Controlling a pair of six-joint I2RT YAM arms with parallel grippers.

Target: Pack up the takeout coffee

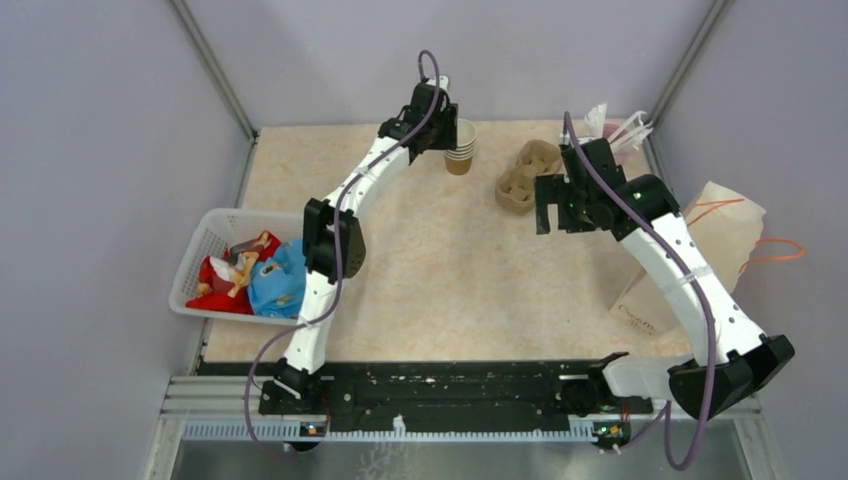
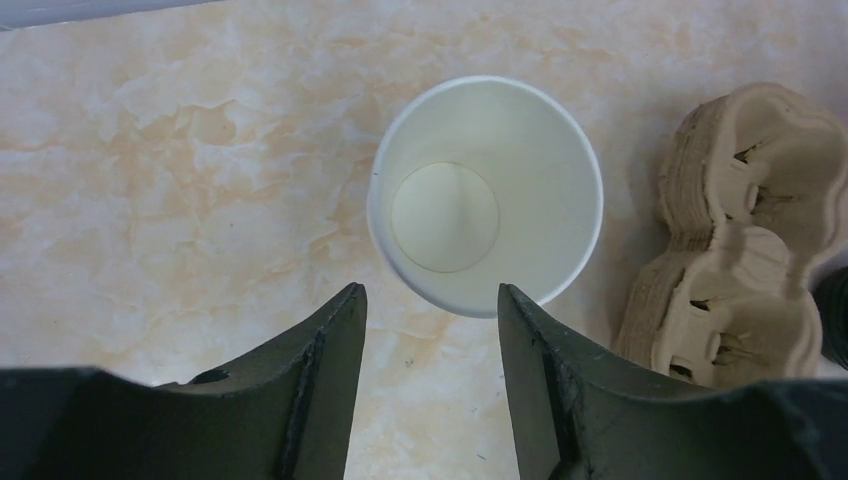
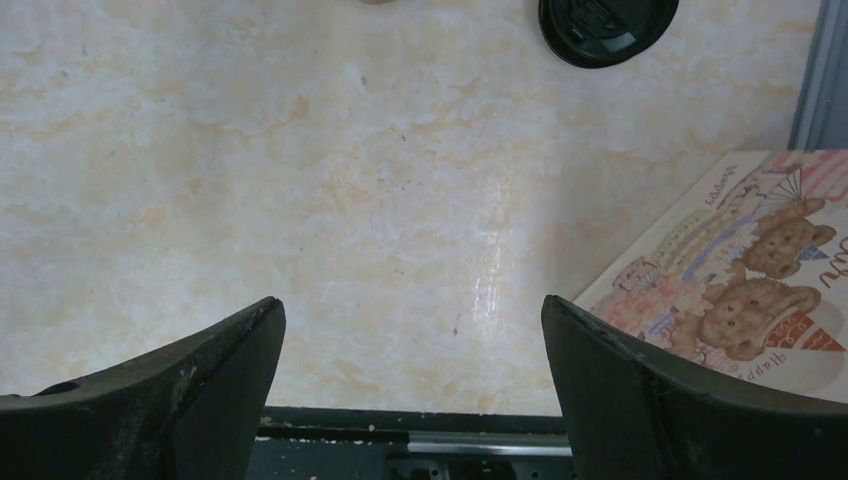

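A brown paper cup (image 1: 461, 148), seemingly the top of a small stack, stands at the far middle of the table. In the left wrist view the cup (image 2: 485, 195) is open, cream inside, with no lid on it. My left gripper (image 1: 437, 122) (image 2: 430, 300) is open and empty, just above and short of the cup's rim. A round black lid (image 3: 605, 25) lies flat on the table at the top of the right wrist view. My right gripper (image 1: 548, 208) (image 3: 413, 310) is wide open and empty over bare table, near the carrier.
A brown moulded-pulp carrier (image 1: 528, 175) (image 2: 740, 240) lies right of the cup. A pink cup of white sticks (image 1: 615, 130) stands at the back right. A paper bag (image 1: 700, 250) (image 3: 740, 280) lies at the right edge. A white basket (image 1: 205, 245) of toys sits at the left.
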